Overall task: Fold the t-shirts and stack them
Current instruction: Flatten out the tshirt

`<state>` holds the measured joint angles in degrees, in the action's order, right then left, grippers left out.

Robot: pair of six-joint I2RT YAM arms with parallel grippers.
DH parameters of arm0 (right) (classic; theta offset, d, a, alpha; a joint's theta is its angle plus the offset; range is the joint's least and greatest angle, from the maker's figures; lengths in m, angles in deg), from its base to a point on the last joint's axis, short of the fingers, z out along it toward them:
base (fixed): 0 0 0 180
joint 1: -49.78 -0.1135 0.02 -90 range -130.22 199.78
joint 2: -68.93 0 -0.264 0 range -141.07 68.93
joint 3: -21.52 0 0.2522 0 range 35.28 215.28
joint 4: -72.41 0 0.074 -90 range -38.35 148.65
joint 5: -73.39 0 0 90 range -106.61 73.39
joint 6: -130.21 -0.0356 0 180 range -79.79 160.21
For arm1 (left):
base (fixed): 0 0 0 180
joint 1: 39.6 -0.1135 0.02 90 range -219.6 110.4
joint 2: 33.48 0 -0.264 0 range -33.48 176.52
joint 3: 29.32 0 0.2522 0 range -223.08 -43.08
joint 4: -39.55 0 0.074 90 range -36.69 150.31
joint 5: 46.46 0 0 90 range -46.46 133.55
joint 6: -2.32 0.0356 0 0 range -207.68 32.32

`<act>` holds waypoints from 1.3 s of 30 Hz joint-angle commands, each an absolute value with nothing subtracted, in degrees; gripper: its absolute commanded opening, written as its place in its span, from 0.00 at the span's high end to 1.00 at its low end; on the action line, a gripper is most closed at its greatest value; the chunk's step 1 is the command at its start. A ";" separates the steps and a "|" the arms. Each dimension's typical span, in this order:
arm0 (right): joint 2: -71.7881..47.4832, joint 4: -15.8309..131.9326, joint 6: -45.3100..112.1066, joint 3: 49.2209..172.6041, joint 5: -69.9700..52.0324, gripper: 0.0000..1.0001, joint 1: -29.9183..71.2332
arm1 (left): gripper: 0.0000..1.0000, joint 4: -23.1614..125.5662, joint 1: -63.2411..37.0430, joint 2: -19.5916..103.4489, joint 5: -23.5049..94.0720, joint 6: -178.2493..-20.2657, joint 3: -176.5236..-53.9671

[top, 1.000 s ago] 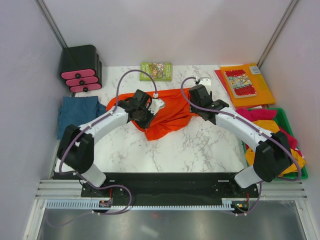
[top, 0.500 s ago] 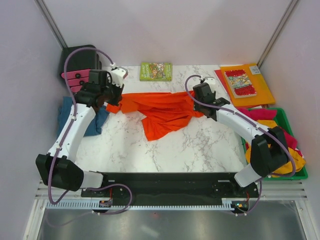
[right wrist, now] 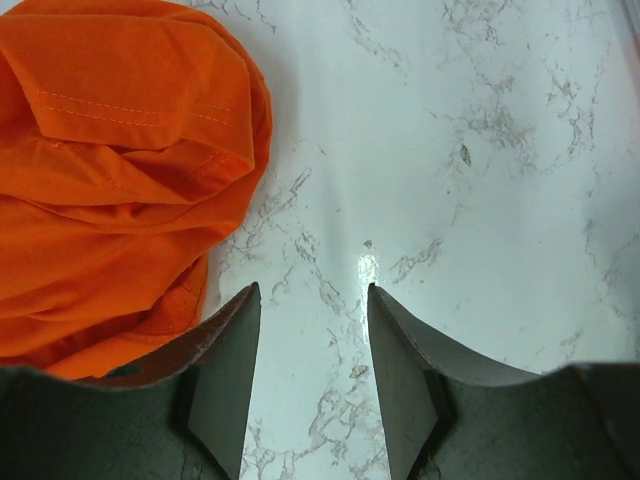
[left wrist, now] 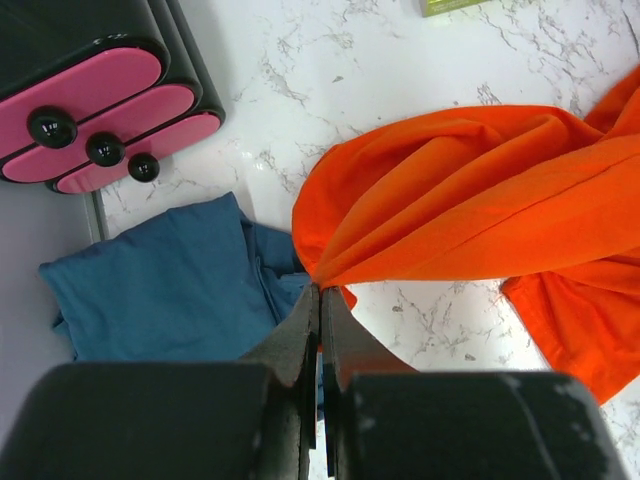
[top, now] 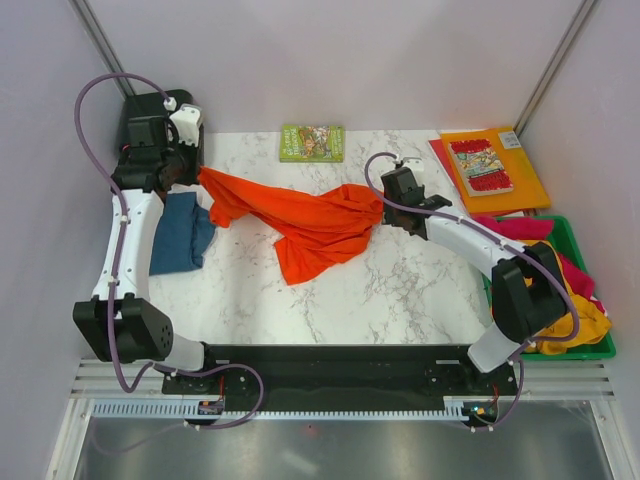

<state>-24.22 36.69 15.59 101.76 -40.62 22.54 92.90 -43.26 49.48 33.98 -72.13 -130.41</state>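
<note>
The orange-red t-shirt (top: 300, 222) lies stretched across the marble table, bunched and drooping at its middle. My left gripper (top: 190, 175) is shut on its left end (left wrist: 330, 262) at the far left, above the teal-blue t-shirt (top: 180, 232), which also shows in the left wrist view (left wrist: 165, 290). My right gripper (top: 390, 205) is open and empty just right of the shirt's right end (right wrist: 120, 130), over bare marble. Magenta-pink (top: 515, 230) and mustard-yellow (top: 585, 318) shirts lie in the green bin.
A black drawer unit with pink fronts (top: 150, 125) stands at the back left, close to my left gripper. A green booklet (top: 312, 142) lies at the back middle. An orange folder with a comic book (top: 495, 170) lies at the back right. The green bin (top: 575, 240) sits at the right edge.
My left gripper has pulled the orange-red shirt's end leftward and back, from the table's middle to the drawer unit, stretching the shirt out. My right gripper has stayed open beside the shirt's right end.
</note>
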 commanded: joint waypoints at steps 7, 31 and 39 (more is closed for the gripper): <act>-37.23 40.54 13.93 113.14 -37.97 0.46 23.68 | 0.98 92.15 -43.11 48.00 31.50 -71.51 -130.79; -40.61 40.28 13.76 121.06 -43.14 1.00 26.66 | 0.98 93.56 -43.20 46.59 32.82 -71.33 -129.12; -27.76 34.40 18.68 143.71 -42.63 1.00 28.69 | 0.98 94.00 -44.17 48.43 35.54 -71.94 -143.50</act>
